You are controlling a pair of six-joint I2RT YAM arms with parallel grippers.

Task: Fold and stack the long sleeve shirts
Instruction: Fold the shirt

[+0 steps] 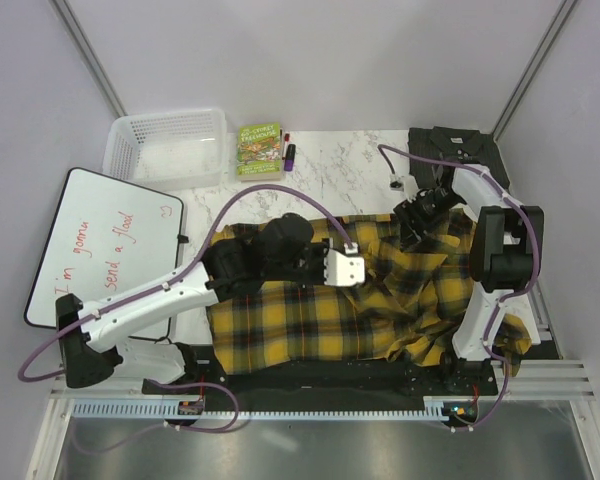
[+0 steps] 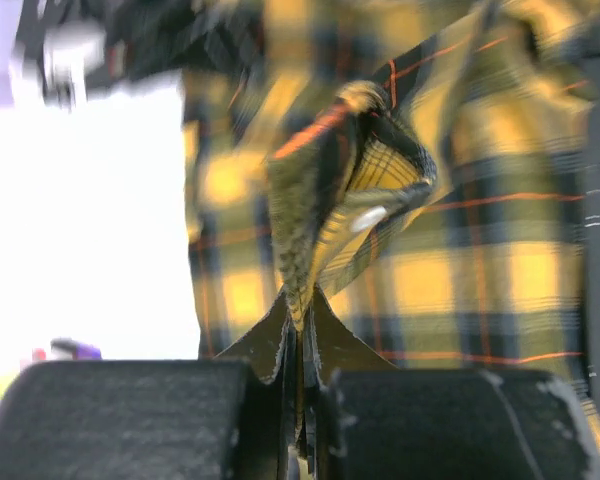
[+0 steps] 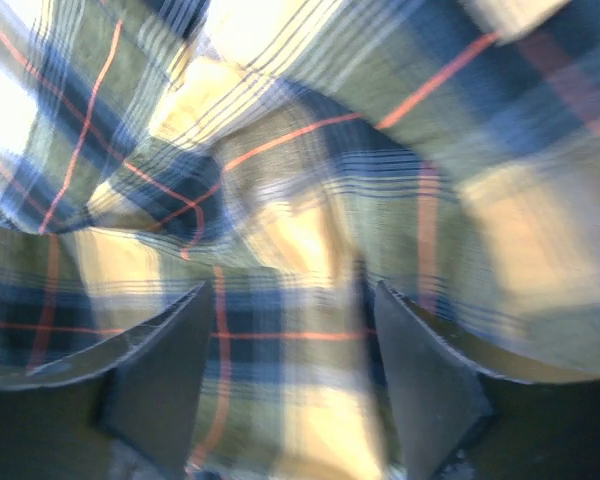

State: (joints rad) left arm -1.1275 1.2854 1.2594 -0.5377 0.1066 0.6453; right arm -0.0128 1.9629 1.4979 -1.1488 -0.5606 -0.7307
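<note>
Yellow-and-black plaid shirt [image 1: 310, 320]: soft woven cloth, thin red lines, rumpled, spread over near-centre of marble worktop [image 1: 340, 175] between arms. Left hand [image 2: 300, 325] pinched tight on peaked fold of plaid. Right hand [image 3: 290, 340] spread wide over bunched plaid at shirt's far right, nothing clamped. Charcoal grey shirt [image 1: 450, 145] lying flat, collared, far right corner. White lattice plastic basket [image 1: 170, 140], whiteboard [image 1: 105, 250] at left; book [image 1: 259, 148] beside basket.

Marble table [image 1: 340, 175]: plaid shirt [image 1: 310, 320] spread at centre, charcoal shirt [image 1: 450, 142] at one o'clock — basket [image 1: 120, 150] at eleven, book [image 1: 260, 150] and markers [image 1: 288, 152] at twelve, whiteboard [image 1: 105, 245] at nine.
</note>
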